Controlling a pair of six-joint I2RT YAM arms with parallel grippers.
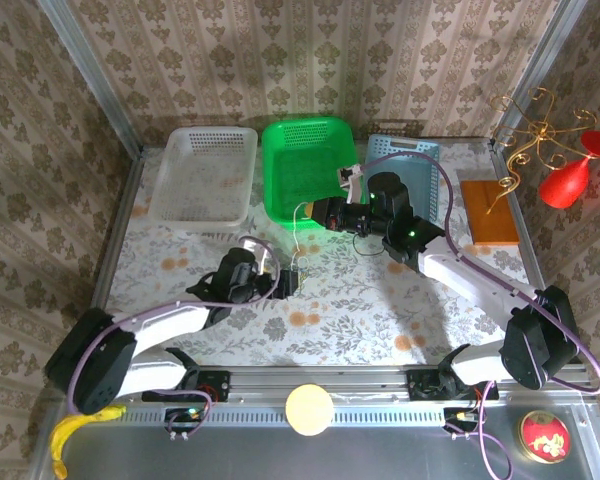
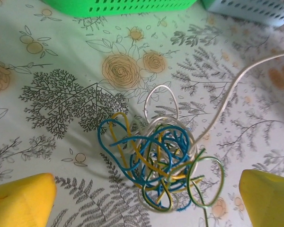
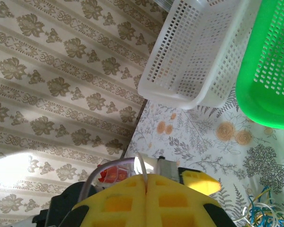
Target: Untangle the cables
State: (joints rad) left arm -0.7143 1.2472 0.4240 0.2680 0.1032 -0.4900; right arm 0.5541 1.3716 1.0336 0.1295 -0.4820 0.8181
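Several thin cables (image 2: pixel 156 165), blue, yellow, green and pale, lie knotted in a small heap on the floral tablecloth (image 2: pixel 61 94), roughly midway between the table's near and far edges. The left gripper (image 2: pixel 146 198) hangs over the heap with its jaws spread wide, one yellow fingertip (image 2: pixel 23 198) on each side, gripping nothing. One pale cable (image 2: pixel 236 80) climbs out of the heap toward the right gripper (image 3: pixel 146 182). Its yellow pads are pressed together on that strand, just in front of the green basket (image 1: pixel 280 170). Three mesh baskets line the far edge: a white basket (image 1: pixel 180 200) toward the left corner, the green one in the middle, and a blue basket (image 1: pixel 425 150) to the right.
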